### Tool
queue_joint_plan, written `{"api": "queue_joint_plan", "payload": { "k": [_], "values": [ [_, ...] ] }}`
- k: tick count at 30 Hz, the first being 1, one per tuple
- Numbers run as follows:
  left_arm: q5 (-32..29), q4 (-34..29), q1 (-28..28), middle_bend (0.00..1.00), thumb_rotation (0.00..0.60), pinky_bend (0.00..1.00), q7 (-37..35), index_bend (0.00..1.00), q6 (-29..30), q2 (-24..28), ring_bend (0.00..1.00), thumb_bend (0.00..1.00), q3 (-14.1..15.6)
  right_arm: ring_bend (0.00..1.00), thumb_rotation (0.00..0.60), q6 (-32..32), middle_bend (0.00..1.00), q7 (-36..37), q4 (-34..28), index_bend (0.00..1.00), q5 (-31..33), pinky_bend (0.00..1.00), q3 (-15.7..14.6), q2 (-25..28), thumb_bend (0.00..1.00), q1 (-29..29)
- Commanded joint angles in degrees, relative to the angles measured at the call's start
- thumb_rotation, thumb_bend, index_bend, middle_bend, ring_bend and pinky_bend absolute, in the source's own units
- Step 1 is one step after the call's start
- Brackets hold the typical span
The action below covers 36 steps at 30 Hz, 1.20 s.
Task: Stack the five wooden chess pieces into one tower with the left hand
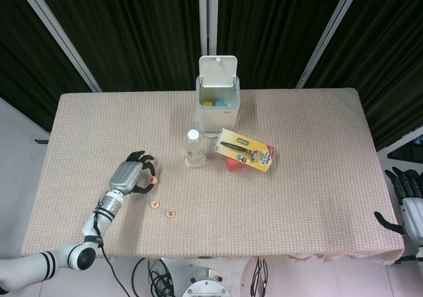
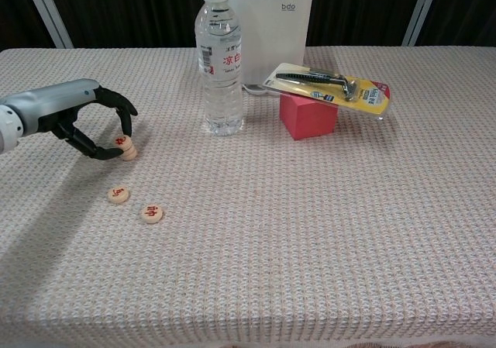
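Note:
Round wooden chess pieces with red characters lie at the table's left. My left hand [image 2: 81,115] [image 1: 129,176] pinches one chess piece [image 2: 120,140] between thumb and a finger. It holds this piece tilted against the top of another piece [image 2: 130,153] [image 1: 153,180] on the cloth. Two more pieces lie flat nearer the front edge, one [image 2: 118,194] [image 1: 156,204] to the left and one [image 2: 152,213] [image 1: 170,213] to the right. My right hand [image 1: 410,201] hangs off the table's right edge, holding nothing, its fingers apart.
A water bottle [image 2: 222,61] stands right of the pieces. Behind it is a white bin [image 2: 271,22]. A yellow razor pack [image 2: 329,84] rests on a red block [image 2: 308,117]. The woven tablecloth [image 2: 310,232] covers the table.

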Motion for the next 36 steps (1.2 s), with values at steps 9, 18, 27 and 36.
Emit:
{"api": "queue_joint_plan", "payload": {
  "k": [9, 18, 27, 36],
  "values": [
    [-0.37, 0.98, -0.24, 0.17, 0.6, 0.0, -0.14, 0.48, -0.26, -0.31, 0.0, 0.29, 0.25, 0.0, 0.6, 0.02, 0.0, 0.17, 0.04, 0.0, 0.12, 0.0, 0.0, 0.22, 0.18, -0.13],
    [0.12, 0.9, -0.1, 0.17, 0.6, 0.0, -0.81, 0.41, 0.06, -0.12, 0.0, 0.29, 0.41, 0.0, 0.6, -0.37, 0.0, -0.21, -0.35, 0.0, -0.07, 0.0, -0.07, 0.34, 0.18, 0.12],
    [0.94, -0.29, 0.42, 0.17, 0.6, 0.0, -1.34, 0.36, 1.26, 0.68, 0.0, 0.29, 0.49, 0.0, 0.6, -0.27, 0.0, -0.2, -0.46, 0.0, 0.18, 0.0, 0.01, 0.56, 0.18, 0.0],
    [1.44, -6.66, 5.64, 0.17, 0.6, 0.0, 2.19, 0.42, 9.24, 6.19, 0.0, 0.29, 2.64, 0.0, 0.6, -0.17, 0.0, 0.22, -0.23, 0.0, 0.07, 0.0, 0.07, 0.58, 0.18, 0.01]
  ]
}}
